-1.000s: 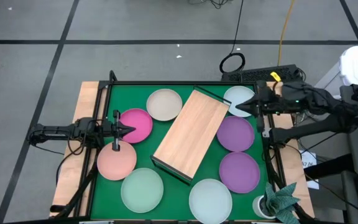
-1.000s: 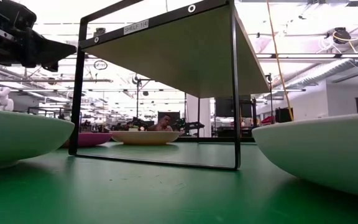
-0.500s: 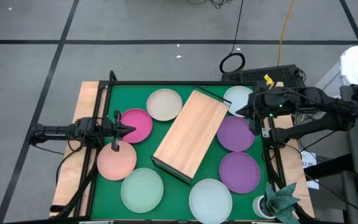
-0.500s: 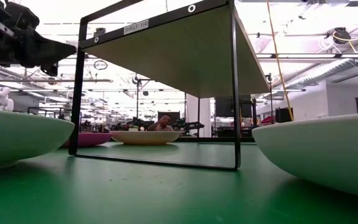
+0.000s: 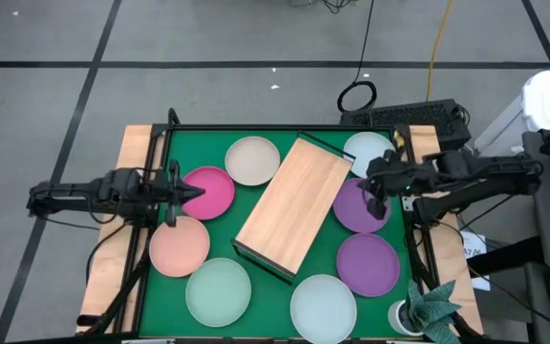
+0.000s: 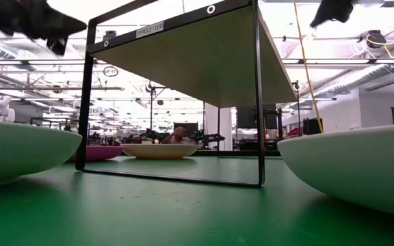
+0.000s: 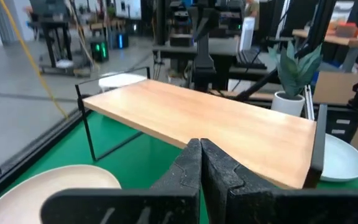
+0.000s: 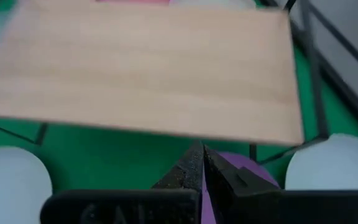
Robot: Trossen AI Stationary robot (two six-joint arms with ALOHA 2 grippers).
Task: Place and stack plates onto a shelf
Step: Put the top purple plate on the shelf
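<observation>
The shelf, a light wooden board on a thin dark frame, stands slantwise on the green mat by its frame feet. Plates lie flat on the mat around it: magenta, cream, salmon, mint, whitish, two purple and a pale one. My left gripper is shut and level above the magenta plate's left rim, pointing at the shelf. My right gripper is shut, tipped downward above the far purple plate.
A small potted plant stands at the near right corner of the table. Dark frame rails run along the mat's left and right sides. A keyboard lies beyond the far right corner.
My left gripper has risen above the magenta plate, staying shut and level. My right gripper has come down and toward the table's near edge, from the pale far plate to above the far purple plate, and has tipped downward. No plate has moved.
</observation>
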